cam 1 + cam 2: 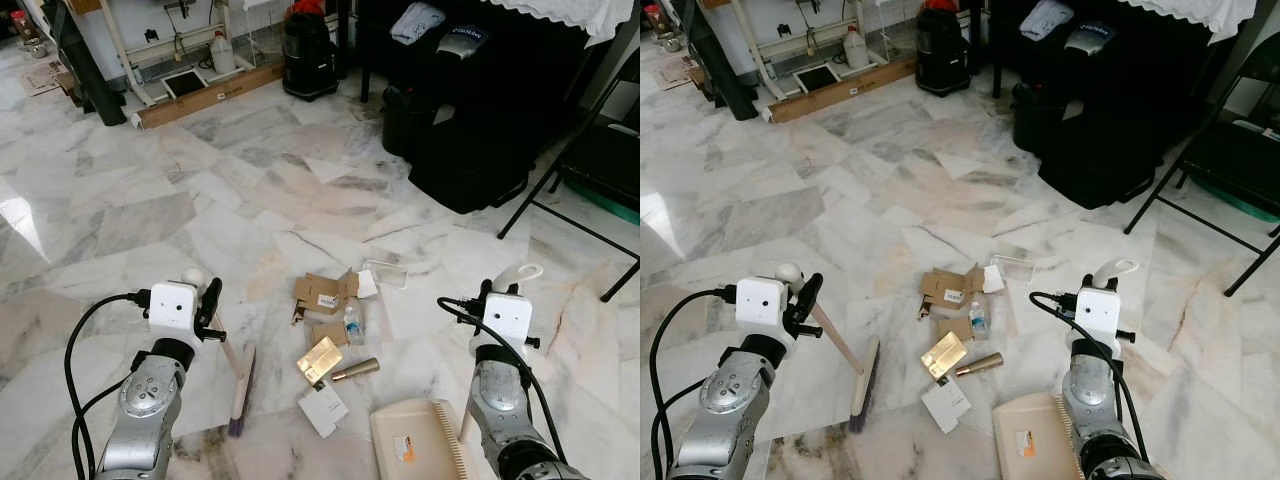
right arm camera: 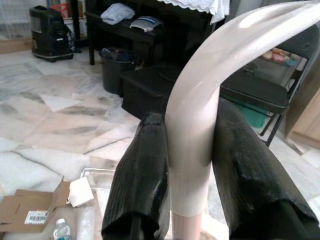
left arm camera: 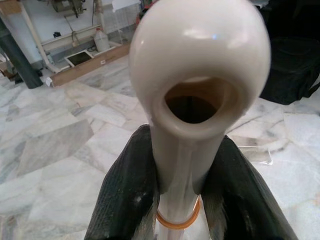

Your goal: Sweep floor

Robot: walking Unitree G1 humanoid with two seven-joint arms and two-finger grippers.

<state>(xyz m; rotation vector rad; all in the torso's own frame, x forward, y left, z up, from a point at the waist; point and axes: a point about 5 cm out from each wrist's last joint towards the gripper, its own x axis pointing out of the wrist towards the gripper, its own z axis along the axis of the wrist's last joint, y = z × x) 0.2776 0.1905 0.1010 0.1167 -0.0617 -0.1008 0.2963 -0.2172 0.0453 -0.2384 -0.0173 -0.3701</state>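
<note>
Sweeping's barely begun, I'd say: left tool clamped on the cream-handled hand broom, right tool clamped on the beige plastic dustpan, cardboard-and-bottle litter unswept between them.

This looks like a room in a home, maybe a work or store room. The floor is shiny white and grey marble tiles. A black vacuum cleaner stands by the wall, near a plastic jug. Folded clothes lie on a dark shelf, and a black folding chair stands at the side.
</note>
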